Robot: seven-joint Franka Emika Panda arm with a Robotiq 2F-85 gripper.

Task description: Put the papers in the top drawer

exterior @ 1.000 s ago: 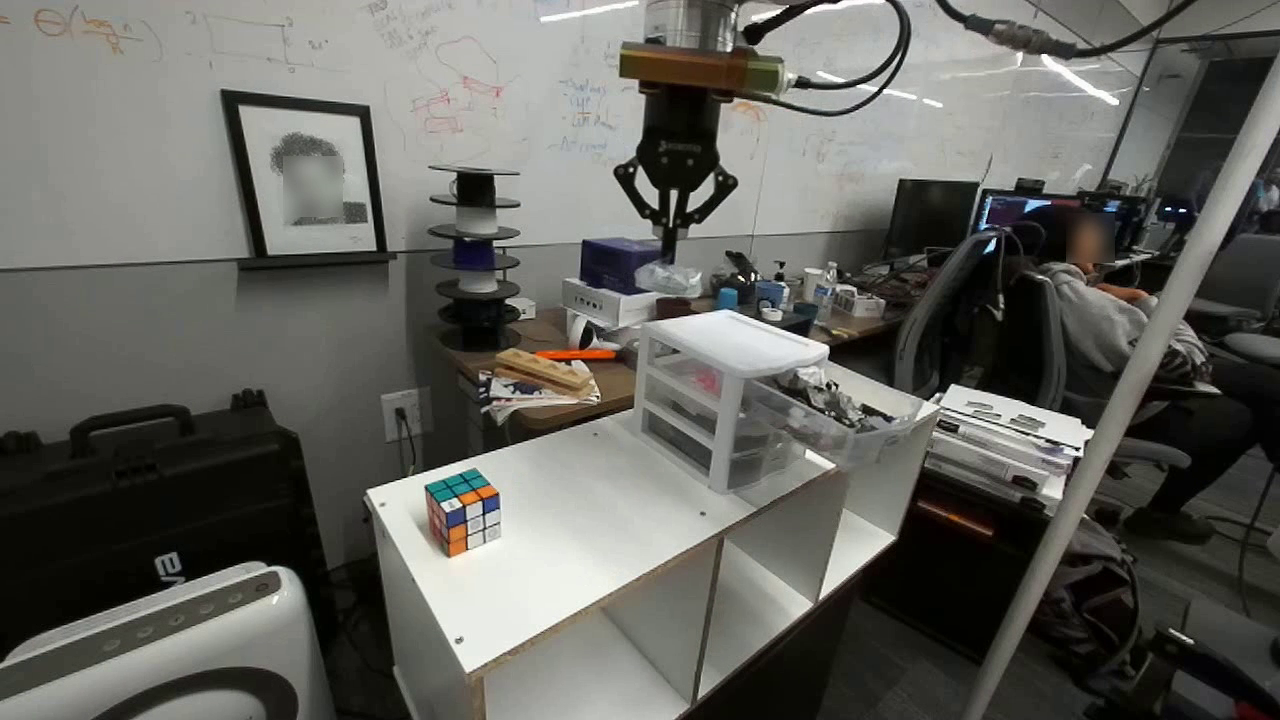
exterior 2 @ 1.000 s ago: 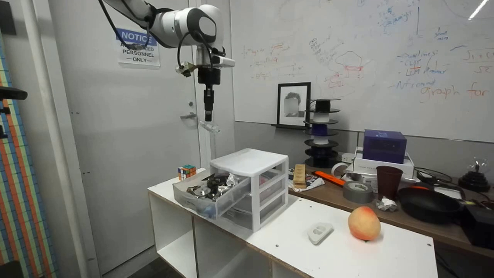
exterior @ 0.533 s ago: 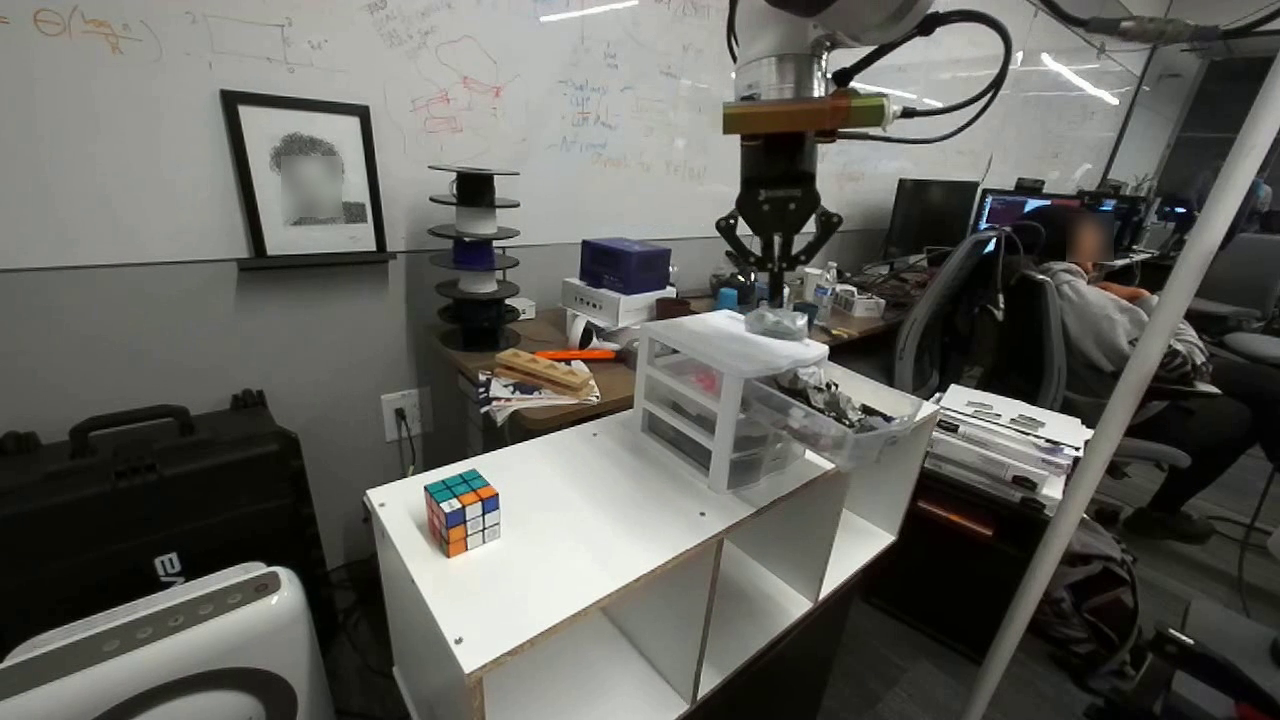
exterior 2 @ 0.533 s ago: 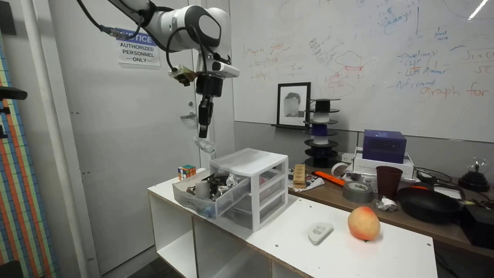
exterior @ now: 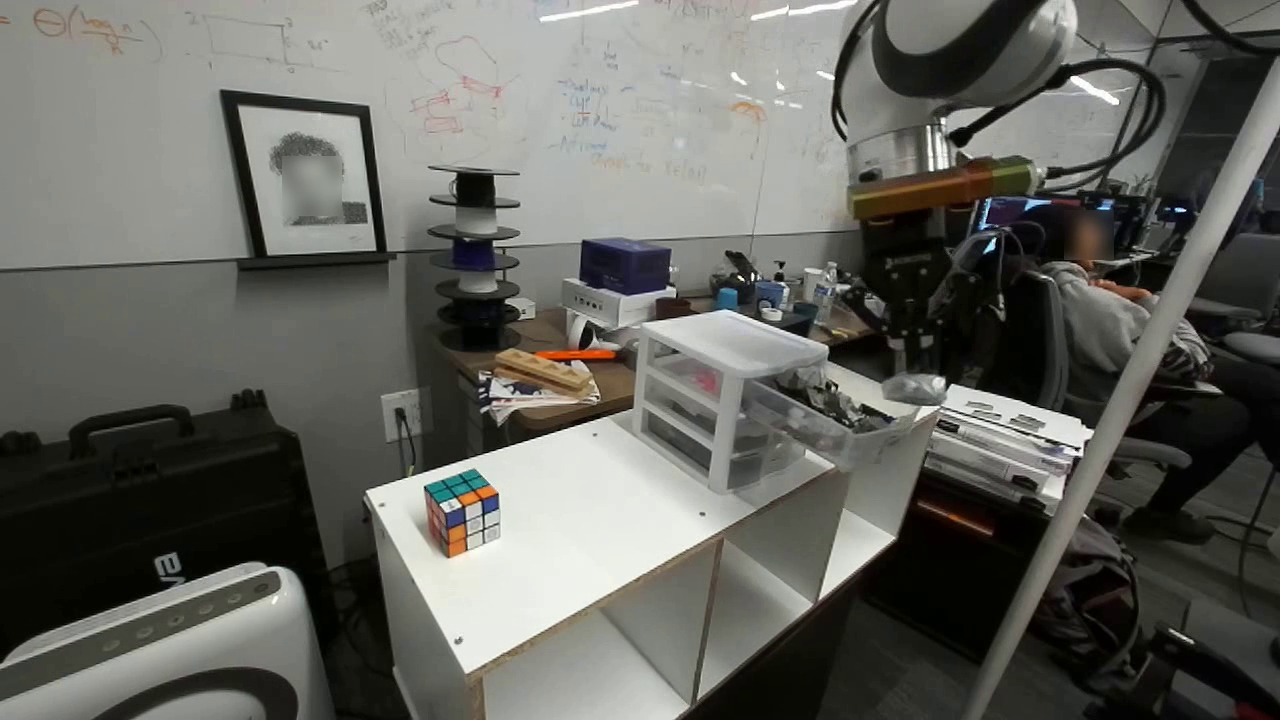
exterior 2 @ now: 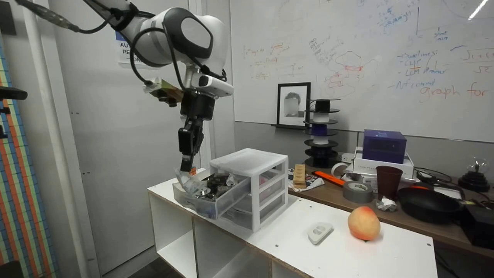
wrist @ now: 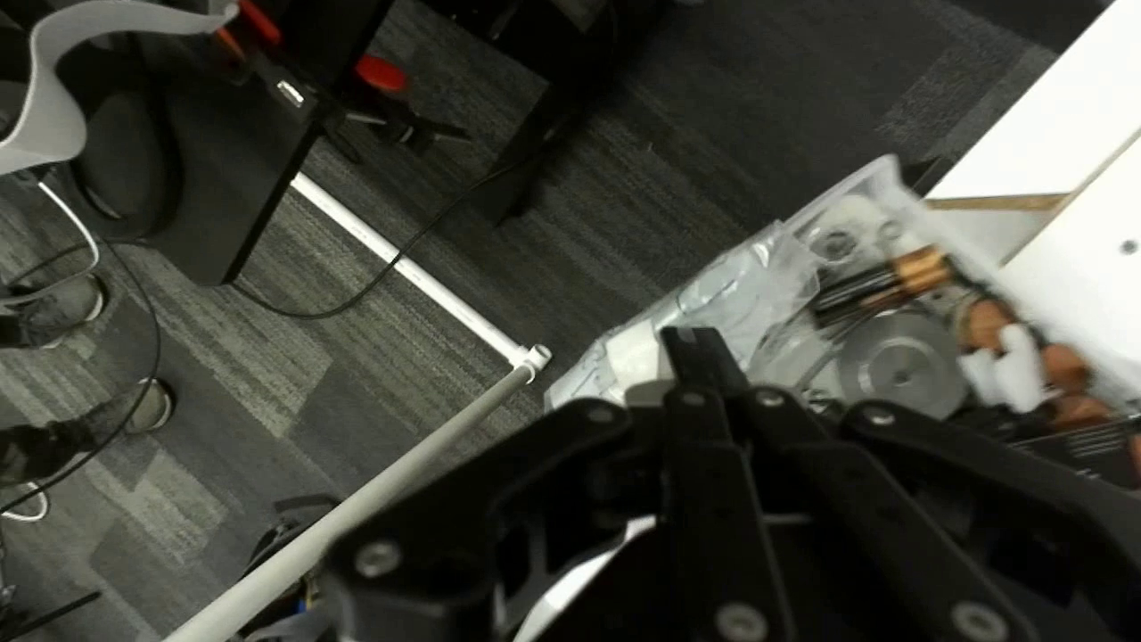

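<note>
Whitish, crumpled, partly see-through papers [exterior 2: 188,181] hang from my gripper [exterior 2: 186,165], whose fingers are shut on them. In both exterior views the gripper [exterior: 915,365] points down, slightly tilted, at the outer end of the top drawer [exterior 2: 233,199]. That drawer is pulled far out of the small white unit [exterior: 740,345] and holds metallic and dark pieces. From the wrist, the papers [wrist: 740,285] spread beyond the fingertips [wrist: 695,343] and cover the drawer's outer end. Whether they touch the drawer I cannot tell.
A Rubik's cube [exterior: 463,512] sits on the white shelf top [exterior: 590,520]. Beyond the unit lie a peach [exterior 2: 364,223] and a small grey block [exterior 2: 320,232]. A white pole [exterior: 1130,390] rises near the drawer side. A crumpled silvery-white ball [exterior 2: 386,204] rests on the brown desk.
Still shut on the papers, my gripper has come down from high above and behind the unit, past its top, to the outer end of the drawer, tilting slightly. The drawer has not moved.
</note>
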